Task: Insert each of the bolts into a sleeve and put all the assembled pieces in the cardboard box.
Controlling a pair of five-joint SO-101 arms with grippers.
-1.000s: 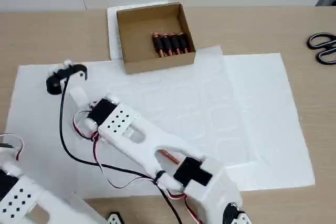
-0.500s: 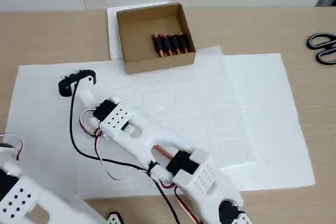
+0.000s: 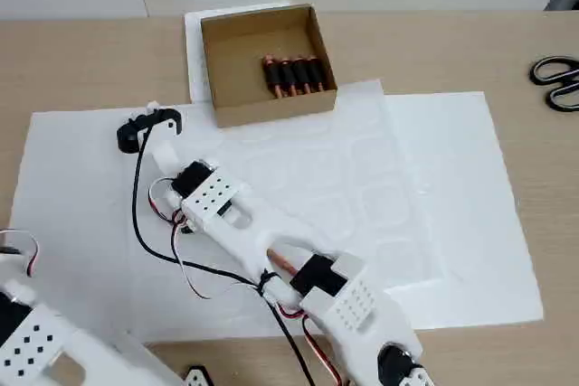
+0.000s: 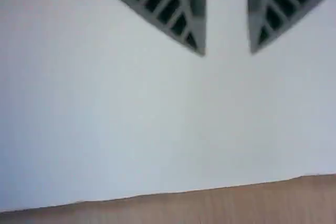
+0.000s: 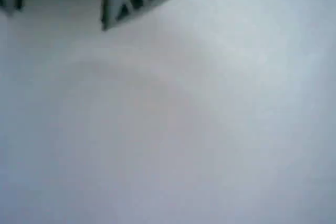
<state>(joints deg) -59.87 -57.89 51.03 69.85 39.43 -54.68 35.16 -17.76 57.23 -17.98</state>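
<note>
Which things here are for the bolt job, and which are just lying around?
For the job:
- cardboard box
- four assembled pieces, side by side in the box
- right gripper, over the white sheet
- left gripper, open over the sheet's edge

Just lying about:
- scissors, at the table's far right edge
- white sheet
- table

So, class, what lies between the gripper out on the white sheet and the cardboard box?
Only bare white sheet. In the high view the gripper and the cardboard box stand apart with nothing between them.
</note>
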